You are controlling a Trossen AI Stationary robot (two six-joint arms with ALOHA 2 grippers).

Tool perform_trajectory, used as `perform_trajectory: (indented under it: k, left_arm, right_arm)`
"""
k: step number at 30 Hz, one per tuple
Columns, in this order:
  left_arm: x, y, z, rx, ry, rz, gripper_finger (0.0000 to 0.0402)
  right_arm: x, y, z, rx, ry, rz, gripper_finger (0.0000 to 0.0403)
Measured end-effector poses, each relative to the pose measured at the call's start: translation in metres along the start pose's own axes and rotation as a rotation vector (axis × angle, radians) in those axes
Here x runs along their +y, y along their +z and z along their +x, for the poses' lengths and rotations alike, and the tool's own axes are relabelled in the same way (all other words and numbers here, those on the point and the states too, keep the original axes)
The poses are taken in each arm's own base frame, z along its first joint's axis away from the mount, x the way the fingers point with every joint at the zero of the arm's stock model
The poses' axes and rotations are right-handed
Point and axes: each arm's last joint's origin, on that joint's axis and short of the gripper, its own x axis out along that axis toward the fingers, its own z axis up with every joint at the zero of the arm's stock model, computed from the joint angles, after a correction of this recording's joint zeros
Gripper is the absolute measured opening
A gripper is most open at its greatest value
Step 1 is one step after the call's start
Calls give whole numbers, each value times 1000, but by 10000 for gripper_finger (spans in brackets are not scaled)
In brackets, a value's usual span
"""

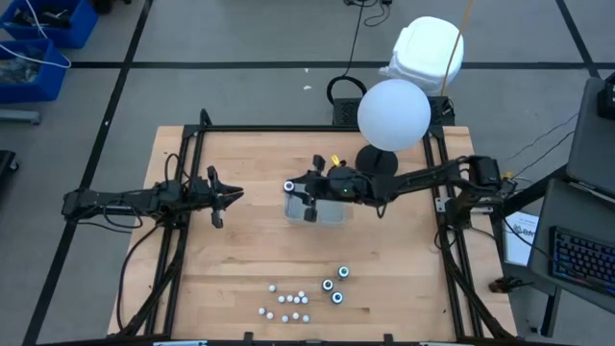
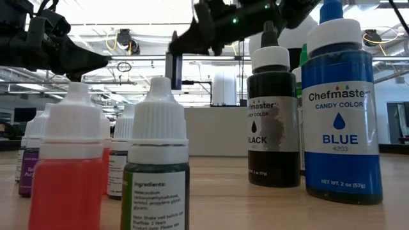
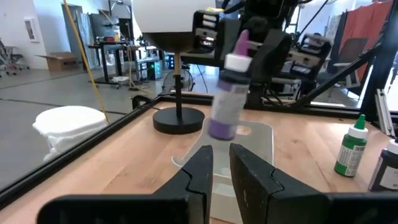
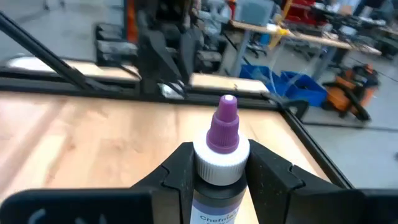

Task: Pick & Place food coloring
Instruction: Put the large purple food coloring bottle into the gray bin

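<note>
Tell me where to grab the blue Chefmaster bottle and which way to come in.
Probably grip the white cap of the blue bottle from straight above: it stands upright, the black bottle crowds its side, the cap stands clear. The right gripper holds the purple bottle that way over the tray.

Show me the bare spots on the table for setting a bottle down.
The wooden table is bare between the left gripper and the shallow grey rectangular tray, and along its near left side. The right gripper, holding a purple-capped bottle, hangs at the tray's left end. Crowded: the small white-capped bottles and three dark round bottles near the front edge.
</note>
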Motion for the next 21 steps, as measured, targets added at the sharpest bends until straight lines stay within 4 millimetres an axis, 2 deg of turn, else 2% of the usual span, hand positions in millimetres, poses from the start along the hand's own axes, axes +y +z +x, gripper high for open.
perform_trajectory:
  k: [7,16,21]
  left_arm:
    - [0,-1,0,6,-1,-17,63]
    - [0,-1,0,14,-2,-60,63]
    - [0,-1,0,14,-2,-61,63]
  right_arm:
    - [-2,-17,12,47,-40,2,106]
    - [-6,-36,5,-12,-80,55,106]
    - [-6,-47,4,45,-80,48,106]
